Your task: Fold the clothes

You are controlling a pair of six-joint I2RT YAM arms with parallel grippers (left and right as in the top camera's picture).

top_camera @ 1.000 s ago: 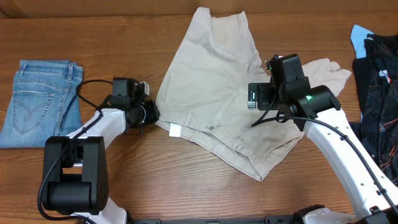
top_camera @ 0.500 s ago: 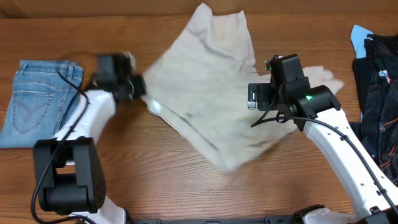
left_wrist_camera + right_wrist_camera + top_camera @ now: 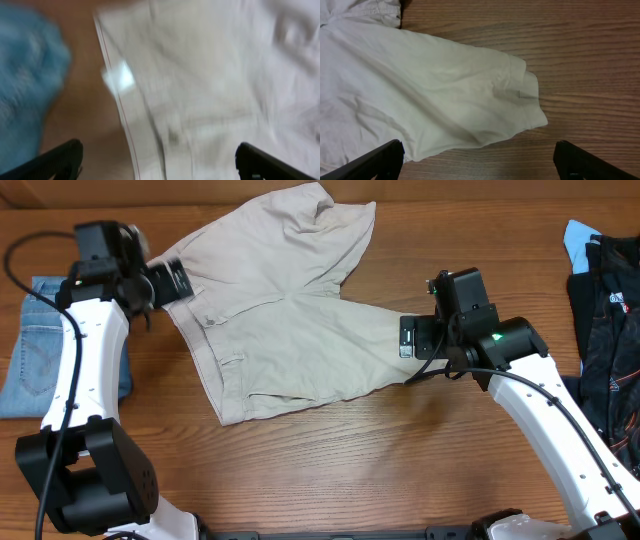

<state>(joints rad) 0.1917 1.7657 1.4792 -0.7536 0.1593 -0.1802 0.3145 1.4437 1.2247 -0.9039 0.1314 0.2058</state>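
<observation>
The beige shorts (image 3: 290,330) lie spread across the middle of the table, waistband to the left and legs to the right. My left gripper (image 3: 172,280) hovers open over the waistband's far left corner. In the blurred left wrist view its fingers (image 3: 60,160) stand wide apart over the waistband (image 3: 150,125) and the white label (image 3: 120,77). My right gripper (image 3: 408,340) is open above the near leg's end. The right wrist view shows that leg's hem (image 3: 520,95) lying flat on the wood, and nothing sits between the gripper (image 3: 480,167) fingers.
Folded blue jeans (image 3: 40,370) lie at the left edge, right next to the left arm. Black patterned garments (image 3: 610,310) with a sky-blue piece (image 3: 578,235) sit at the far right. Bare wood runs along the front of the table.
My left gripper, shut on the waistband, swept left and away from the front, dragging the shorts out flat, then opened and let go. The right arm has stayed put.
</observation>
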